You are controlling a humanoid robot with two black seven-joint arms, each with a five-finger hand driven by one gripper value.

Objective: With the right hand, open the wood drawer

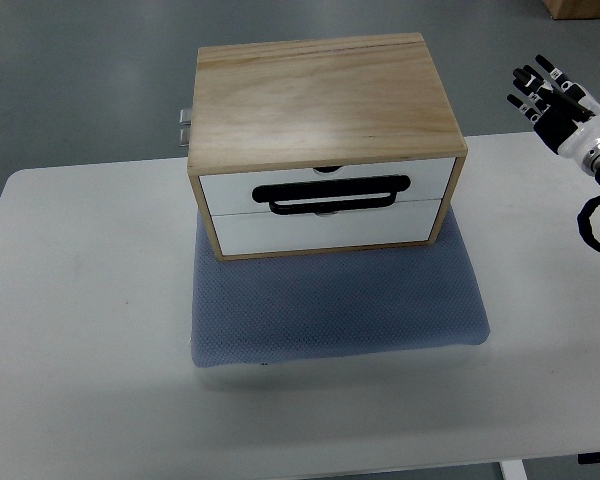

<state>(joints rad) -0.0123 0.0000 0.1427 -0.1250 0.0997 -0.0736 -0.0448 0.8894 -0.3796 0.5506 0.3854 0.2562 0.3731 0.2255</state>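
A wooden box (325, 100) with two white drawer fronts stands on a blue-grey mat (340, 305) in the middle of the table. The upper drawer (330, 185) carries a black bar handle (335, 194); the lower drawer (325, 228) sits below it. Both drawers look closed. My right hand (548, 95) hovers at the far right, lower than the box's top and well apart from it, its black fingers spread and holding nothing. The left arm does not show.
The white table (90, 330) reaches the frame's left and right sides, with its front edge near the bottom. A metal hinge or latch (185, 127) sticks out at the box's back left. Grey floor lies beyond the table.
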